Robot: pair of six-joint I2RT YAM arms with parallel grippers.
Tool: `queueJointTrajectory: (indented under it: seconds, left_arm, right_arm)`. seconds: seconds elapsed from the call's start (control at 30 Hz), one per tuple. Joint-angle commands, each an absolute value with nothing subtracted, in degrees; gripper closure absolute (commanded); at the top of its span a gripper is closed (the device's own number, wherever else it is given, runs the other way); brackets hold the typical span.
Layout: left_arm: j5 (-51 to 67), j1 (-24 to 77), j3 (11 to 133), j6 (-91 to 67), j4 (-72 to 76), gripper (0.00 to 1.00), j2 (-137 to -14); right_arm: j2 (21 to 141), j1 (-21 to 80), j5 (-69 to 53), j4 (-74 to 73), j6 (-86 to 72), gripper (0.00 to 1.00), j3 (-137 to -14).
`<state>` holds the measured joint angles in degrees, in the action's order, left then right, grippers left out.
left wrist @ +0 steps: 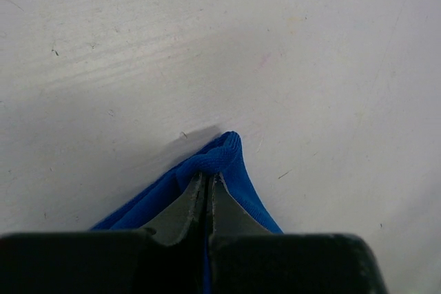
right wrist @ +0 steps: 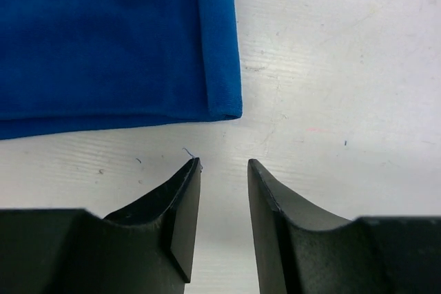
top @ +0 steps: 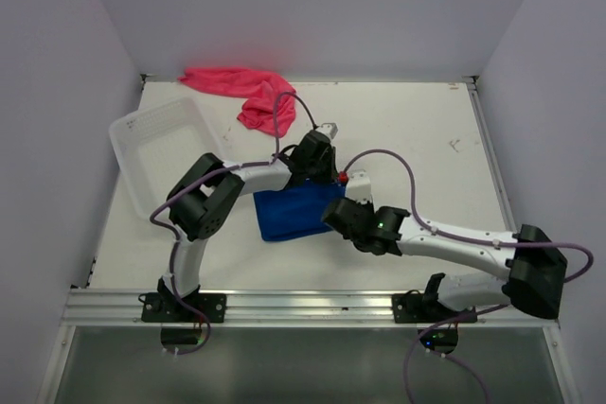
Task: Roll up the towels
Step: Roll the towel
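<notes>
Nearest to me, the left hand (left wrist: 208, 181) is squeezed together on a corner of the blue towel (left wrist: 238, 170). The cloth peaks up around its black fingertips and trails back under the hand. The right hand (right wrist: 224, 164) hangs low over the bare tabletop (right wrist: 344, 67) with its fingers apart and nothing between them. The towel's hemmed corner lies just beyond its tips, toward 11 o'clock, not touching them. From above, the blue towel lies spread near the middle of the tabletop, with the left hand at its 1 o'clock corner and the right hand at its 3 o'clock edge. A white slotted basket (top: 161, 144) sits near it at 10 o'clock. The pink towel (top: 237, 82) lies crumpled at 12 o'clock by the back wall, well apart from the blue one.
</notes>
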<state>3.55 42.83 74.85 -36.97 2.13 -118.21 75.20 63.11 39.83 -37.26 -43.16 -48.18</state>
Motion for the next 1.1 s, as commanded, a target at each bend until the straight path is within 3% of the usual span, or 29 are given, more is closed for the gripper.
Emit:
queueJointTrajectory:
  seconds: [0.0, 0.17, 0.47, 0.73, 1.07]
  left_arm:
    - [0.3, 42.4, 72.7, -35.2, 1.3, 1.00, -115.9]
    - [-1.1, 42.5, 72.0, -35.6, 1.8, 1.00, -114.8]
    - [-0.8, 42.5, 71.3, -35.9, 2.5, 1.00, -113.6]
    - [-0.5, 42.4, 70.8, -35.9, 2.5, 1.00, -113.0]
    - [-0.6, 42.4, 70.5, -35.9, 2.9, 1.00, -113.1]
  right_arm:
    - [68.1, 58.7, 33.7, -30.3, -46.7, 0.64, -43.6]
    - [62.7, 46.5, 20.5, -18.8, -47.9, 0.72, -35.8]
    - [67.7, 33.4, 5.4, -9.1, -49.4, 0.68, -35.2]
    - [76.5, 30.3, -1.6, -2.7, -46.6, 0.64, -35.3]
    - [75.7, 30.3, -3.9, 1.2, -47.3, 0.60, -31.0]
